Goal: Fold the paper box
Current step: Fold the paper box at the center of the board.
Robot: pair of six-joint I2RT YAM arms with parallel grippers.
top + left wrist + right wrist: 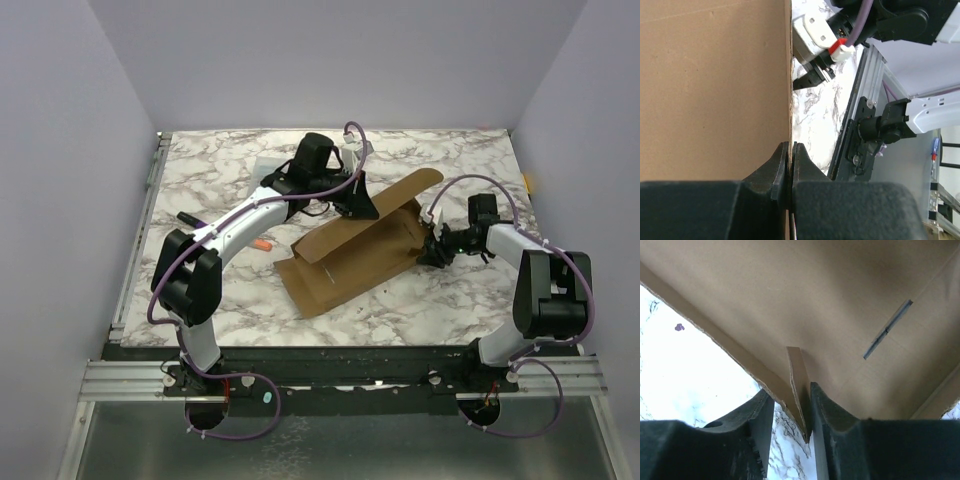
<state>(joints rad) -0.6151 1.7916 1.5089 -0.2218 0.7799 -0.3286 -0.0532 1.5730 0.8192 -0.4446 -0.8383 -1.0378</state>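
The paper box (345,270) is a brown cardboard sheet lying mid-table, its far panel lifted at a slant. My left gripper (362,208) is shut on that raised panel's edge. In the left wrist view the jaws (791,147) pinch the thin cardboard edge (715,90). My right gripper (432,250) is at the sheet's right end. In the right wrist view its jaws (790,395) stand apart around a narrow cardboard flap (799,375). The flap rests against the right finger (822,410), with a gap on the left side. A slit (887,330) shows in the panel above.
A small orange item (262,243) lies left of the box near the left arm. A white object (270,162) sits at the back left, and a dark stick (187,217) at the left. Grey walls enclose the marble table (220,300); a metal rail (140,230) runs along its left edge.
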